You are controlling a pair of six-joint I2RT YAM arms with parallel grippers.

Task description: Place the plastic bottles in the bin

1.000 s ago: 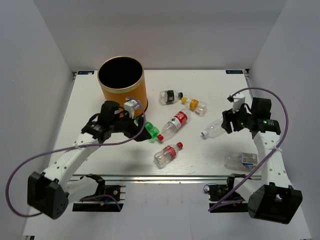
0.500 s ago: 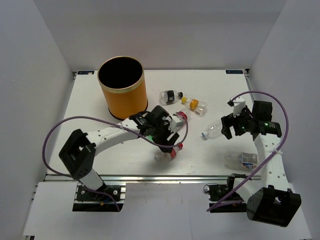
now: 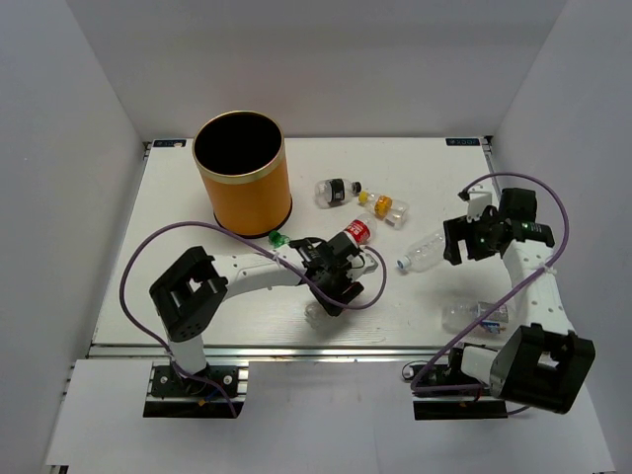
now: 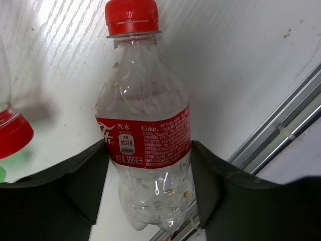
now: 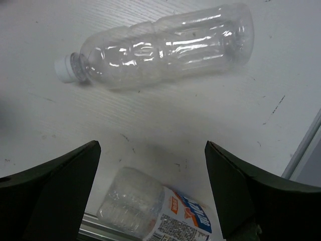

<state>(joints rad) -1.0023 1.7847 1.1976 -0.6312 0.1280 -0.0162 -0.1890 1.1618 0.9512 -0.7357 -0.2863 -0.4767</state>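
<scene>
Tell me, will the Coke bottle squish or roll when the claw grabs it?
Probably light: the Coke bottle looks empty, only droplets inside. Its thin clear plastic may dent if the left claw squeezes hard. It's round and lying down, so a bump could roll it.

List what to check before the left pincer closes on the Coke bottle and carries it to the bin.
1. Left pincer open, straddling the Coke bottle: ok.
2. Pincer set at the bottle's mid-body, not at the neck: ok.
3. Neighbouring red cap apart from the pincer: ok.
4. Bin upright, mouth unobstructed: ok.
5. Right pincer away from the route, near the white-capped bottle: ok.
6. Purple cable looping beside the grasp, free of snagging: cannot tell.
</scene>
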